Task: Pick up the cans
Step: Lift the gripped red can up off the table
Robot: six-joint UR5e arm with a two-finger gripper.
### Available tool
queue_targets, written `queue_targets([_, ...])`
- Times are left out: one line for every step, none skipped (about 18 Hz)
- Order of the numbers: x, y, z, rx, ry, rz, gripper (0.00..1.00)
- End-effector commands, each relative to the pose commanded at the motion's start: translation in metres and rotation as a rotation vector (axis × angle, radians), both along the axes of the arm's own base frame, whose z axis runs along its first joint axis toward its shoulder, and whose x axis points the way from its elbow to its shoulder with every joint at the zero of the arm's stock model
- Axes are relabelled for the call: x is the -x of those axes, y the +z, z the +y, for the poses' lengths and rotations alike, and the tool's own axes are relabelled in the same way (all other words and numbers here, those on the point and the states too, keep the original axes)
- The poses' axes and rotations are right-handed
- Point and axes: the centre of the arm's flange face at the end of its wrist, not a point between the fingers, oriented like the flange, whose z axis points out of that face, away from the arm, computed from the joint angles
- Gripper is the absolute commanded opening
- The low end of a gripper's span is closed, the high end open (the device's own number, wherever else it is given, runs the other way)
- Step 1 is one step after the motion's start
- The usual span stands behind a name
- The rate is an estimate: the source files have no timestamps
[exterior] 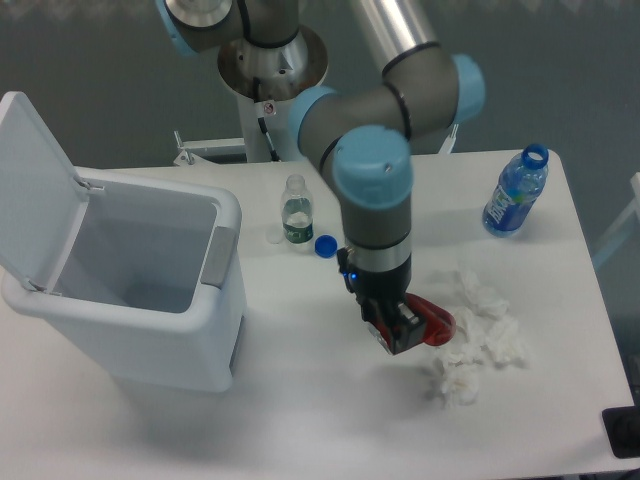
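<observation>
The bench (300, 400) is white and carries everything else. One arm (375, 190) reaches in from its base at the back: a silver upper link slants down to a grey elbow with blue caps, and from there the forearm and wrist drop nearly straight down over the middle of the bench. One white bin (130, 290) stands at the left, its lid tipped open and up. At the wrist's lower end the tool (405, 330) is closed on the single can (432, 322), red and crushed, which sticks out to the right of the fingers, at the left edge of the tissues (475, 340). The can is held clear of the bench. The tissues are a loose heap of crumpled white pieces; their number is unclear. There are two bottles: one blue-labelled (516, 192) near the far right corner, one small and clear (295, 212) behind the arm. One blue cap (325, 245) lies just beside the small bottle.
</observation>
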Motion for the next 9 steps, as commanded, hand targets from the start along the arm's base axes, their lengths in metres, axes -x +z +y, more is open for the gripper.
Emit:
queue_targets([0.002,0.007,-0.006,-0.013,0.008,0.002,0.66])
queue_targets([0.001,0.014,-0.008,-0.020,0.009,0.010,0.66])
queue_targets([0.001,0.015,-0.009,-0.022,0.010,0.011,0.67])
queue_targets([0.001,0.016,-0.010,-0.023,0.010,0.013,0.67])
queue_targets([0.003,0.016,-0.012,-0.024,0.014,0.012,0.66])
queue_targets([0.005,0.017,-0.014,-0.034,0.016,0.007,0.66])
queue_targets([0.005,0.018,-0.013,-0.045,0.013,0.000,0.67])
queue_targets([0.006,0.018,-0.014,-0.052,0.013,-0.005,0.67])
queue_targets([0.009,0.019,-0.018,-0.054,0.020,-0.005,0.67])
